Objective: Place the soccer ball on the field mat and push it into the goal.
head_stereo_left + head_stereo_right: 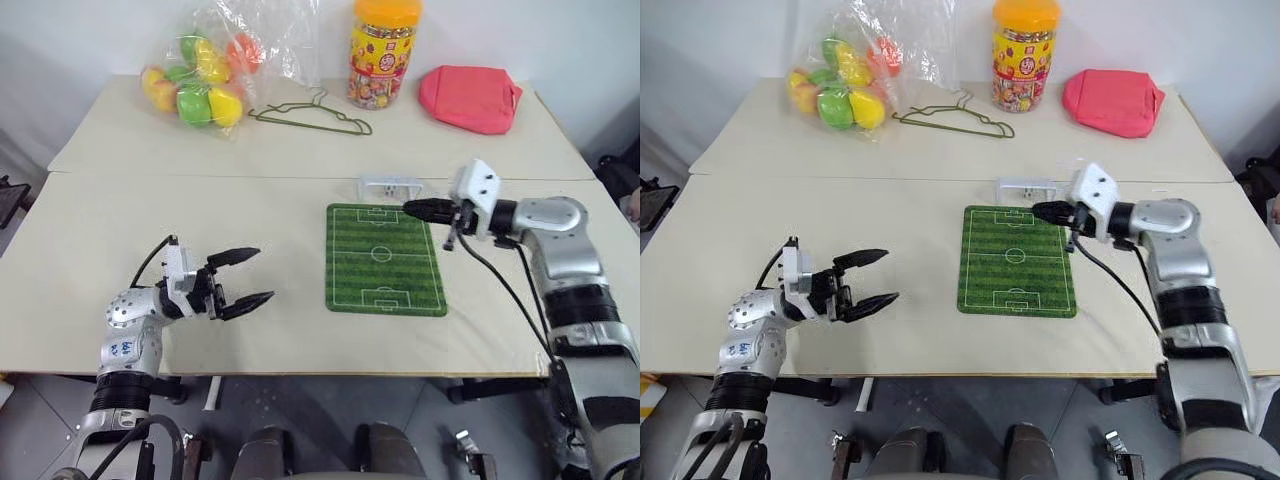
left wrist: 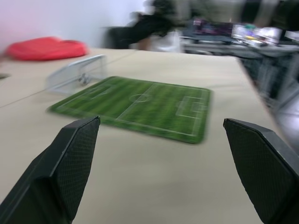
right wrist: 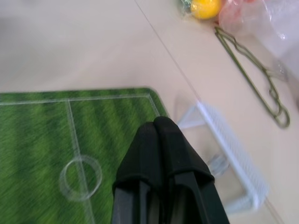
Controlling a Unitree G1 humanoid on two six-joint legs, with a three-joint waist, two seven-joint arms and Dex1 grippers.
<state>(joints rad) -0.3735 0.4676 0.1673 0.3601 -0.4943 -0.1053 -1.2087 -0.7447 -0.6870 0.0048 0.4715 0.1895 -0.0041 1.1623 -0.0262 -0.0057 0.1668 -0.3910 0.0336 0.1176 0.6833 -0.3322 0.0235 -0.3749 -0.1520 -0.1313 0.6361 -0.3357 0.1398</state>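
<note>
The right wrist view is catching a small pale thing inside the goal point(image 3: 229, 163), probably the ball, which the head views are catching too. The right gripper point(image 1: 410, 209) is hovering over the mat's point(image 1: 385, 262) far right corner beside the goal, fingers pressed together, empty. The left gripper point(image 1: 248, 276) is hanging spread wide left of the mat, holding nothing

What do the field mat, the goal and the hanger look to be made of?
Field mat: thin flexible sheet, printed matte grass stripes, probably rubber or foam. Goal: likely whitish moulded plastic, see-through netted walls. Hanger: thin bent wire, dull olive coating.
</note>
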